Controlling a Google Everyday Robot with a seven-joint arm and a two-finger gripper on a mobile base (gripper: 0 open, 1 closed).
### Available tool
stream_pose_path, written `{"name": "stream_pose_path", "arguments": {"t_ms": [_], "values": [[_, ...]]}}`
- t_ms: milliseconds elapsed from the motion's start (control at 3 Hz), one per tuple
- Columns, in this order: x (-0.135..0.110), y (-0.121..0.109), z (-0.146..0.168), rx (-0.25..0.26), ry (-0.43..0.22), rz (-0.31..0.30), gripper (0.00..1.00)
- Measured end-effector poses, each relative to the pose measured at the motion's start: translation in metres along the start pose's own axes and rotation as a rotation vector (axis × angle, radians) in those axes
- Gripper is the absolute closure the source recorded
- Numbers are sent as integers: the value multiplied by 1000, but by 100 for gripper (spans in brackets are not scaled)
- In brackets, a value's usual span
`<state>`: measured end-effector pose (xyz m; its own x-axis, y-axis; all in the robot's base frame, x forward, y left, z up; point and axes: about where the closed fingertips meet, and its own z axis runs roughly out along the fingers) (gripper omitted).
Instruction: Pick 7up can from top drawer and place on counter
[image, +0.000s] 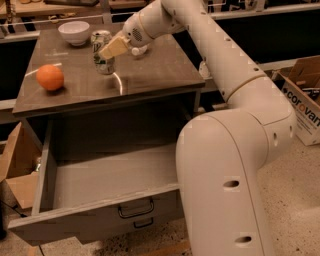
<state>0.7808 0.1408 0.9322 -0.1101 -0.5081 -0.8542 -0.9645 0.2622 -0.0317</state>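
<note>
The 7up can (104, 66) is upright over the back middle of the counter (155, 70), its base still clear above the surface. My gripper (103, 49) reaches in from the right and is shut on the 7up can; one beige finger (115, 46) lies across its front, the other is hidden behind it. The top drawer (100, 220) is pulled wide open below the counter. Its inside shows nothing in it.
An orange (50, 77) lies on the counter's left side and a white bowl (74, 32) sits at its back left. My big white arm (225, 165) stands right of the drawer. Cardboard boxes stand at far right (305, 100) and at left (15, 165).
</note>
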Motion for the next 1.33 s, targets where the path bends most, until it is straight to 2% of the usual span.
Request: {"name": "stream_pose_path", "arguments": {"t_ms": [333,667,1000,1333], "values": [[0,3,14,16,-33,-31,100],[-1,8,26,43,-56,-77,82],[1,18,35,65,-54,-129,59],[6,34,49,68,-35,-157,36]]}}
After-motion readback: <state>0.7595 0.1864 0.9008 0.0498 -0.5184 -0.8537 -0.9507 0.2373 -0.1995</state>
